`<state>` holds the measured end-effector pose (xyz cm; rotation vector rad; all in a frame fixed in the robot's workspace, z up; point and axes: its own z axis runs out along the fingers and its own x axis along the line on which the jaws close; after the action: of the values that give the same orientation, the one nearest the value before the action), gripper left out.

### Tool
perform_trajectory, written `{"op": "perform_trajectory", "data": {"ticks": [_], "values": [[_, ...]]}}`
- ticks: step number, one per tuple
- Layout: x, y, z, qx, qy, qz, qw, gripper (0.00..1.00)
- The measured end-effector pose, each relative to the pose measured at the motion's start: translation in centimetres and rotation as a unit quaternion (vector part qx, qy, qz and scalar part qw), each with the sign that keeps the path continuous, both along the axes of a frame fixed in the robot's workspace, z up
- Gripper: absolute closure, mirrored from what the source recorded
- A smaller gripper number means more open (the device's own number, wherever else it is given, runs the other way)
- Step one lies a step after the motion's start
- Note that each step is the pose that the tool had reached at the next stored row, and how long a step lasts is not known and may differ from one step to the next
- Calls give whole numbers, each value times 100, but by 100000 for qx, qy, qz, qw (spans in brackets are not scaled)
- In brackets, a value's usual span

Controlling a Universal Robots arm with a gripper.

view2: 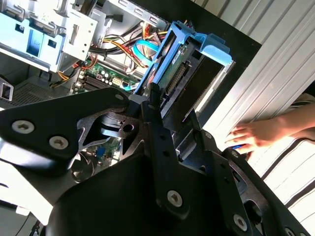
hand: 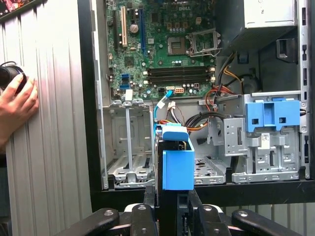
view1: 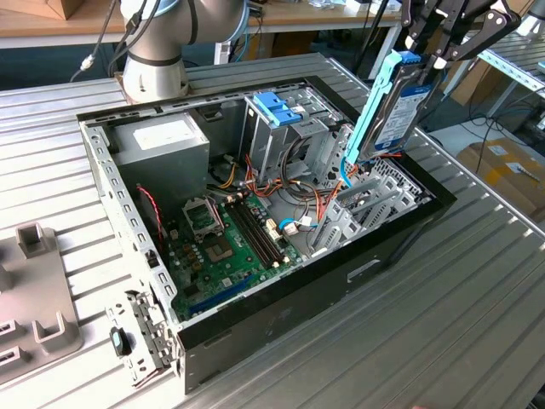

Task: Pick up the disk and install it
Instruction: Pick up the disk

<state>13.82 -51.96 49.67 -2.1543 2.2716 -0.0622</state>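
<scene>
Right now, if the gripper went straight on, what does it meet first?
Probably the drive bay of the open case, reached first by the disk the gripper is shut on; blue cable close by. Depth unclear.

Work surface: a ribbed grey metal table (view1: 477,290). An open black computer case (view1: 281,317) lies on its side at the centre of the exterior view. The robot's base (view1: 155,75) stands on the table at the case's 11 o'clock. A grey moulded fixture (view1: 34,294) sits at 8 o'clock, apart from the case. A loose metal bracket (view1: 146,339) lies at 7 o'clock, just beside the case's corner. In both wrist views a person's hand (hand: 17,105) (view2: 256,135) rests on the slats near the case.
</scene>
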Motion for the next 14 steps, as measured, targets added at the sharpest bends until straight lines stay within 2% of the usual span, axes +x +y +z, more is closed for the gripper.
{"op": "perform_trajectory", "data": {"ticks": [5,14], "values": [[-42,-1,0,2,-2,1,100000,65],[-49,-1,0,-3,-1,2,100000,65]]}}
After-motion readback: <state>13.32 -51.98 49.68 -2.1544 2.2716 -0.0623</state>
